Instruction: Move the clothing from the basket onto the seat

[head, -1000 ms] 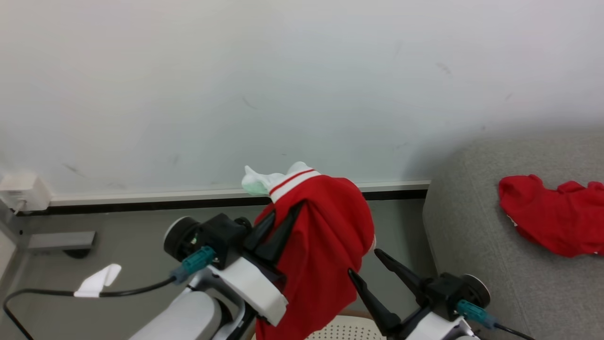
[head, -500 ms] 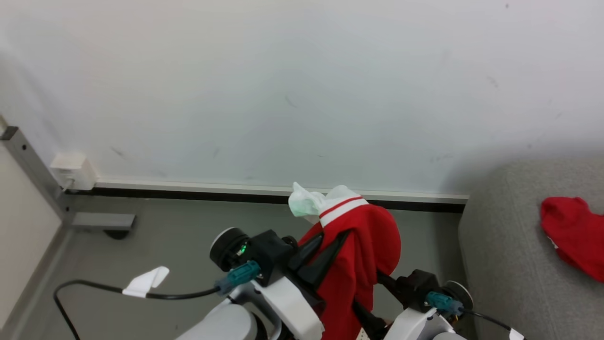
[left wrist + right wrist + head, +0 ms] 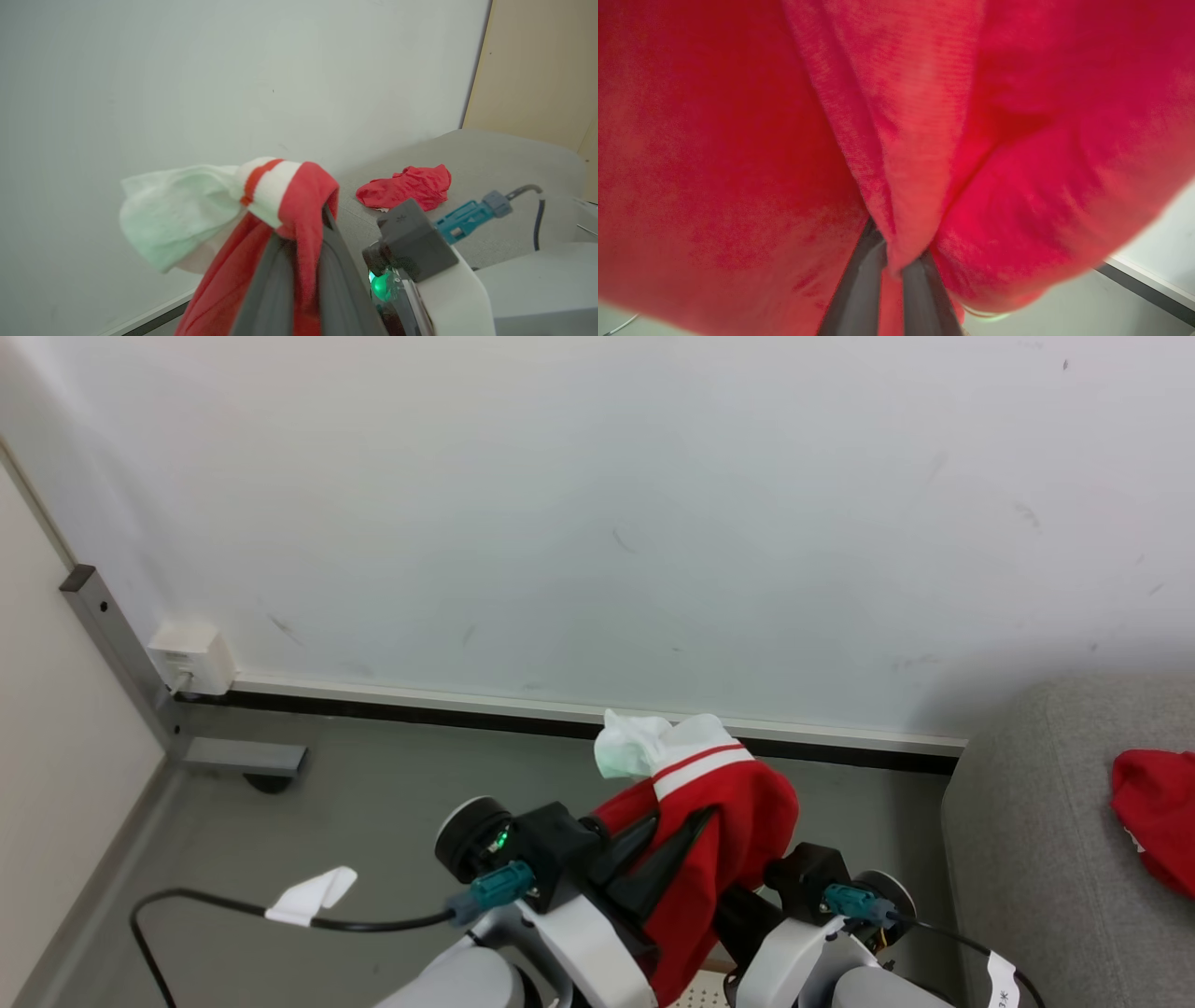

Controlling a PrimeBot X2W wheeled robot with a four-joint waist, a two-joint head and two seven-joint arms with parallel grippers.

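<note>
**Above the basket, both grippers clamp the striped garment**

Just over the cream-white perforated plastic basket [image 3: 695, 992], the left gripper [image 3: 677, 831] and right gripper [image 3: 894, 266] are each clenched on a fold of the soft red garment with white panels [image 3: 738, 812]. It hangs between them, and its lower end drops out of sight near the basket. Farther right, well apart, the light grey upholstered sofa [image 3: 1046, 821] already carries the plain bright red garment [image 3: 1158, 821]. The right pinch looks thin, so a quick swing toward the sofa could tug it loose. The trailing hem could also snag the basket.
</note>
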